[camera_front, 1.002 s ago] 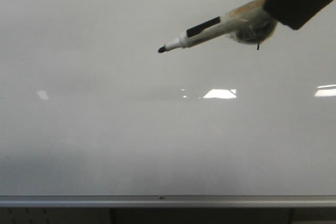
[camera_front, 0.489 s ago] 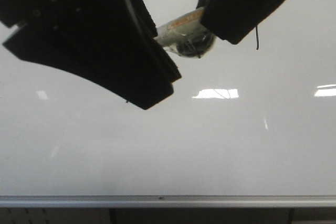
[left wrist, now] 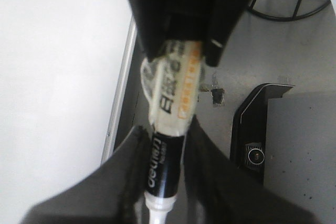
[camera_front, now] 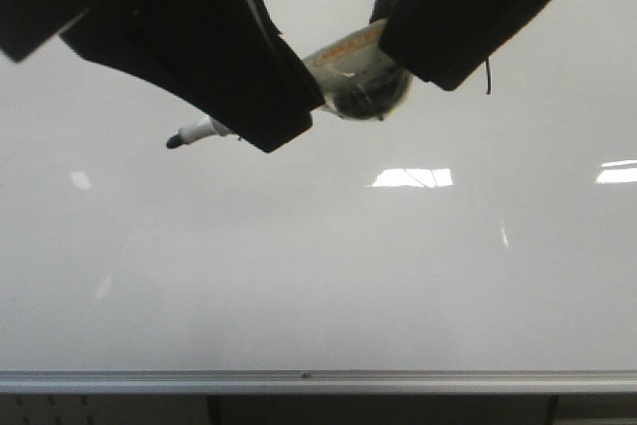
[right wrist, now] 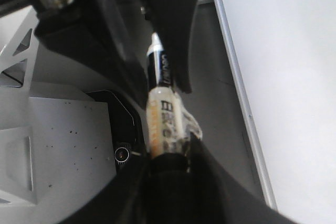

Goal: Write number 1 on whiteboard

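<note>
**Above the whiteboard, two grippers share one marker**

Up close, the right gripper (right wrist: pixel 167 156) squeezes the taped back end of the marker (camera_front: pixel 353 67). The left gripper (left wrist: pixel 164 145) has its fingers around the black front part. Its tip sticks out. Behind lies the whiteboard (camera_front: pixel 318 276), with the number 1 (camera_front: pixel 488 75) beside the right gripper.

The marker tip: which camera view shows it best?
The front view: the marker tip pokes out past the left end effector, dark against the whiteboard. The left wrist view shows only the white neck at the picture's edge; the right wrist view hides the tip behind the left end effector.
</note>
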`<state>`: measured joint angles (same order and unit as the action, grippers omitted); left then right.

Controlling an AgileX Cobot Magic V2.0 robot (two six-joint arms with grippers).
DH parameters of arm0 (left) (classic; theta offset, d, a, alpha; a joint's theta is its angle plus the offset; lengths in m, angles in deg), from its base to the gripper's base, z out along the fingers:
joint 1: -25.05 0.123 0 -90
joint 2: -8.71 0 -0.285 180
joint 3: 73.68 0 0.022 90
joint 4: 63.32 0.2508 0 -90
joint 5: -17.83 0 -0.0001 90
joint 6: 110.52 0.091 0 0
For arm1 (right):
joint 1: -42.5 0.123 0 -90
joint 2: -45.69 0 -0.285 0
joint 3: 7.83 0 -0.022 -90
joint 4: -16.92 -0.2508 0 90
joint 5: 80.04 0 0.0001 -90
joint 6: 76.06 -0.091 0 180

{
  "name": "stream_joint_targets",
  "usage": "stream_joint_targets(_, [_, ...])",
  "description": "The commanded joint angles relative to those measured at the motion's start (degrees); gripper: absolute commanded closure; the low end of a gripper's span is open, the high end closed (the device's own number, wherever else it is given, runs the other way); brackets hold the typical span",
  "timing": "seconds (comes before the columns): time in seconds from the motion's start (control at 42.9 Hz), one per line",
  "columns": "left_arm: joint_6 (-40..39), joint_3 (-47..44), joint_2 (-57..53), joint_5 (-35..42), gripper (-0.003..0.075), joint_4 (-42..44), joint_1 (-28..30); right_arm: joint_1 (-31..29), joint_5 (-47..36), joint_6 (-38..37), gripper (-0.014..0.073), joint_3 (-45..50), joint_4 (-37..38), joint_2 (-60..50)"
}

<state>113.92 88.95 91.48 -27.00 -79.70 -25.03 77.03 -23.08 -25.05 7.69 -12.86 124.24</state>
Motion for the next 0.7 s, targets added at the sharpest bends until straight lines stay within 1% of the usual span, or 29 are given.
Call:
stream_joint_targets(0.0, [-0.8, 1.9, -1.4, 2.7, 0.0739, -1.7, -0.5, 0.2, -1.1, 0.1, 0.068, -2.7, -5.4, -1.3])
stream_joint_targets(0.117, [-0.8, 1.9, -1.4, 2.7, 0.0741, -1.7, -0.5, 0.2, -0.7, 0.0, 0.0679, -4.1, -5.9, -1.3])
stream_joint_targets(0.163, [-0.8, 1.9, -1.4, 2.7, 0.0741, -1.7, -0.5, 0.2, -0.9, 0.0, 0.0662, -4.3, -5.9, -1.3])
stream_joint_targets(0.233, [-0.8, 1.9, -1.4, 2.6, 0.0741, -1.7, -0.5, 0.2, -1.1, 0.0, 0.058, -4.3, -6.0, -1.3])
stream_joint_targets(0.28, [-0.8, 1.9, -1.4, 2.5, 0.0741, -1.7, -0.5, 0.2, -1.1, 0.0, 0.0475, -4.3, -6.0, -1.3])
stream_joint_targets(0.303, [-0.8, 1.9, -1.4, 2.4, 0.0741, -1.7, -0.5, 0.2, -1.0, 0.0, 0.0446, -4.3, -6.0, -1.3])
stream_joint_targets(0.373, [-0.8, 1.9, -1.4, 2.4, 0.0741, -1.7, -0.5, 0.2, -1.0, 0.0, 0.0297, -4.3, -6.2, -1.3])
stream_joint_targets(0.466, [-0.8, 1.9, -1.4, 2.1, 0.0741, -1.7, -0.5, 0.2, -1.7, 0.0, 0.0165, -4.3, -7.2, -1.4])
stream_joint_targets(0.559, [-0.8, 1.9, -1.4, 1.7, 0.0741, -1.6, -0.5, 0.2, -3.2, 0.0, 0.0108, -4.3, -7.4, -2.4])
stream_joint_targets(0.676, [-1.0, 1.5, -1.4, 0.8, 0.0741, -0.9, 0.6, -0.5, -4.7, -1.1, 0.0102, -4.3, -7.1, -5.4])
